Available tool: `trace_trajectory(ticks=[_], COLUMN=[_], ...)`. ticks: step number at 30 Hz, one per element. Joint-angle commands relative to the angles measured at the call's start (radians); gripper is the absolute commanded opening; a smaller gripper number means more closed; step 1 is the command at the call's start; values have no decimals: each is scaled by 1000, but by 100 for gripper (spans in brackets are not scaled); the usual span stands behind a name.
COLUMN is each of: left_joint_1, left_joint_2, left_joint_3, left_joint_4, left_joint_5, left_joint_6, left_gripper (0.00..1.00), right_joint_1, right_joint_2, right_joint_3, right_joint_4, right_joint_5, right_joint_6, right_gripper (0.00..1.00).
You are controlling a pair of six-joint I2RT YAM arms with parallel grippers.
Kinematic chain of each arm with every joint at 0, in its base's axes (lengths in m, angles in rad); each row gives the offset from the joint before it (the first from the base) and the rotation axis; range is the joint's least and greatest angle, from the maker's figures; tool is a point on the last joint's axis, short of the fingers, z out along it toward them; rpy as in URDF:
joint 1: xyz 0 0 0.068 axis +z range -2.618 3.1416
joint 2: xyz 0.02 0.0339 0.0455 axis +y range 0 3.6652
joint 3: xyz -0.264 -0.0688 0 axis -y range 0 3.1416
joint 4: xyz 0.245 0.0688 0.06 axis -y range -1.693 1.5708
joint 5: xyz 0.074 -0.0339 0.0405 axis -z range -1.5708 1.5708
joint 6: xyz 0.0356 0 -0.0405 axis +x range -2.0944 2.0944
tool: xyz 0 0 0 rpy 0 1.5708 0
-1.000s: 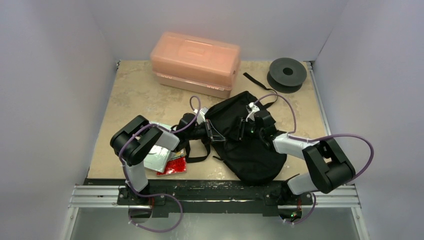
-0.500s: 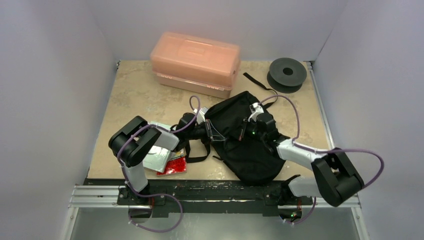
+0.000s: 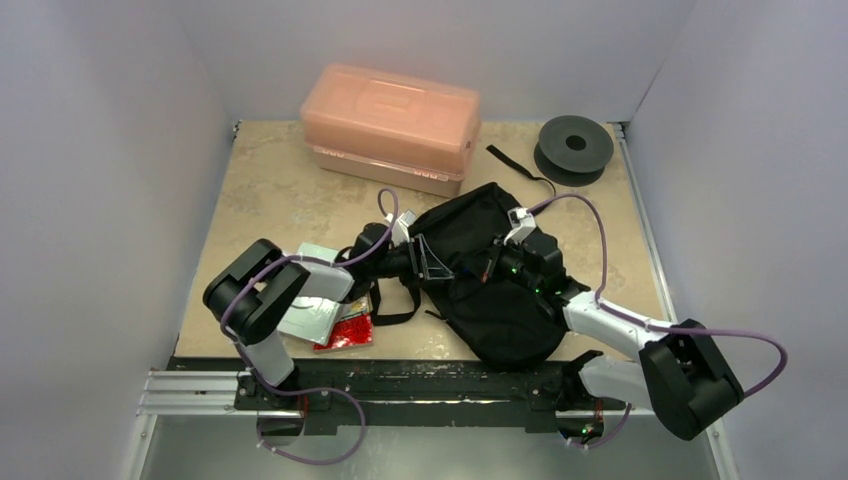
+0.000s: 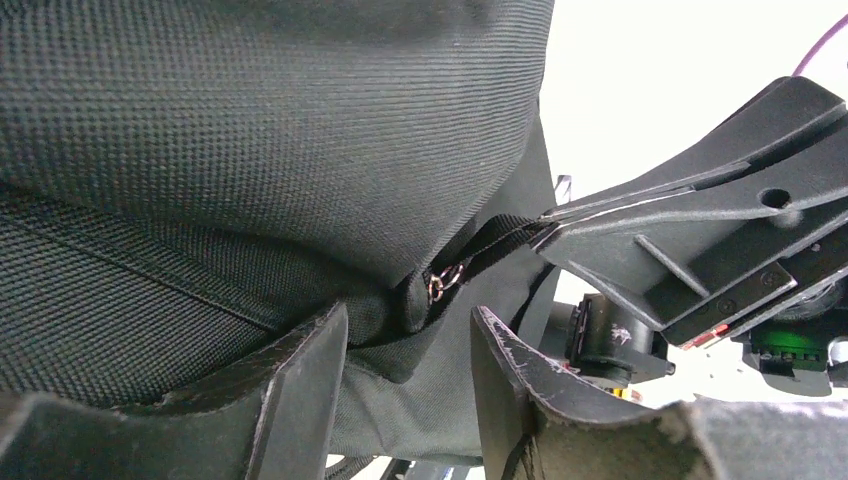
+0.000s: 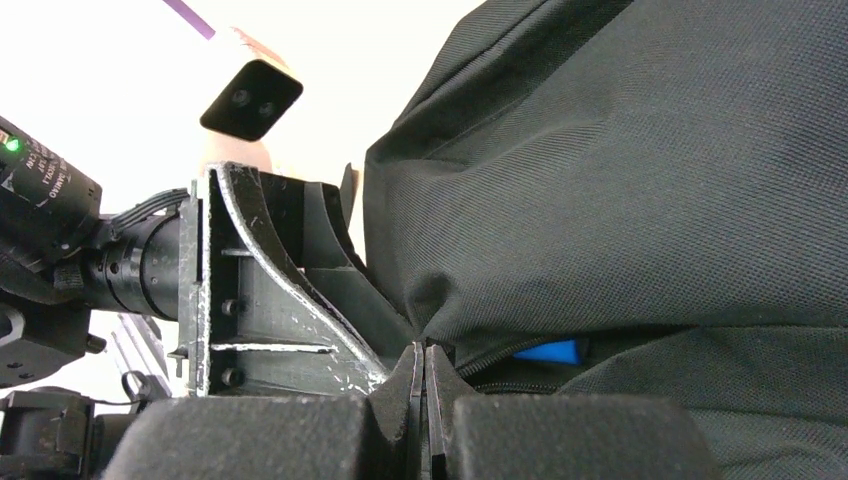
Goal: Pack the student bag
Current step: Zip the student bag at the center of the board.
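Note:
The student bag (image 3: 500,300), a soft black backpack, lies in the middle of the table. My left gripper (image 3: 430,260) is at its left edge. In the left wrist view it (image 4: 410,340) stands open, with a fold of bag fabric (image 4: 250,150) between its fingers. My right gripper (image 3: 492,268) is on top of the bag. In the right wrist view it (image 5: 421,365) is shut on the thin black zip pull strap (image 4: 500,235) at the end of the zip. Something blue (image 5: 548,351) shows through the zip gap.
A rigid orange-pink plastic box (image 3: 390,125) stands at the back. A black round spool (image 3: 573,147) is at the back right, with a loose black strap (image 3: 515,165) beside it. A silver pouch (image 3: 315,312) and a red packet (image 3: 348,333) lie under my left arm.
My right arm has swung its elbow out to the right and toward the near edge, while its gripper stays on the bag. My left arm's elbow has shifted slightly left.

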Motion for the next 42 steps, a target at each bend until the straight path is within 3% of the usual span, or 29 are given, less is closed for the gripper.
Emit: trace_trajectory(ticks=[1, 4, 8, 11, 16, 19, 22, 25, 32, 42], left_joint_1=[-2, -6, -26, -70, -134, -140, -131, -112, -77, -61], left_joint_2=[-88, -143, -140, -115, -87, -27, 52, 98, 141, 82], left_joint_3=[11, 13, 61, 98, 198, 276, 330, 339, 308, 232], left_joint_4=[-35, -121, -207, -240, -437, -597, -711, -738, -736, -689], left_joint_5=[-38, -96, -86, -111, -209, -256, -296, -304, -325, -315], left_joint_6=[100, 151, 182, 206, 293, 315, 309, 292, 277, 270], left_gripper=[48, 45, 49, 52, 52, 48, 37, 23, 18, 14], right_joint_1=[-1, -1, -2, 0, 9, 20, 21, 21, -13, -321], right_joint_2=[-28, -43, -77, -73, -75, -71, -61, -52, -87, -82], right_joint_3=[7, 38, 89, 90, 72, 90, 112, 134, 204, 281], right_joint_4=[88, 44, -110, -105, -79, -101, -116, -140, -302, -438], right_joint_5=[-29, 8, 190, 172, 200, 252, 314, 387, 680, 774], right_joint_6=[-36, -63, -116, -115, -88, -88, -83, -66, -6, -3], right_gripper=[0, 0, 0, 0, 0, 0, 0, 0, 0, 0])
